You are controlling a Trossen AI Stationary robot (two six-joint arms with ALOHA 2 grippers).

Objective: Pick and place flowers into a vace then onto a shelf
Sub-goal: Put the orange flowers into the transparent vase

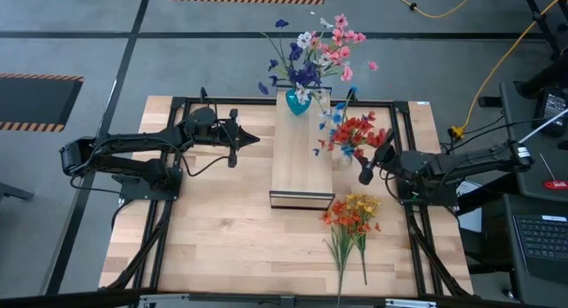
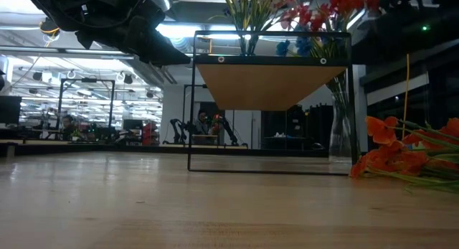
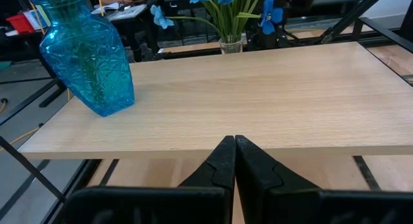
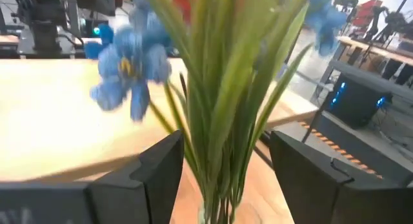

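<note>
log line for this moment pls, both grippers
left gripper shut, at shelf edge | right gripper open around stems of clear vase beside shelf | teal vase on shelf

No legible text, labels or nos. anywhere.

Shelf: light-wood plank on black frame, mid-counter toward far edge. Blue vase with pink/blue/white flowers upright at shelf's far end. Red/blue bunch in clear vase beside shelf's right edge. Orange bunch lies flat near counter's near-right.
</note>
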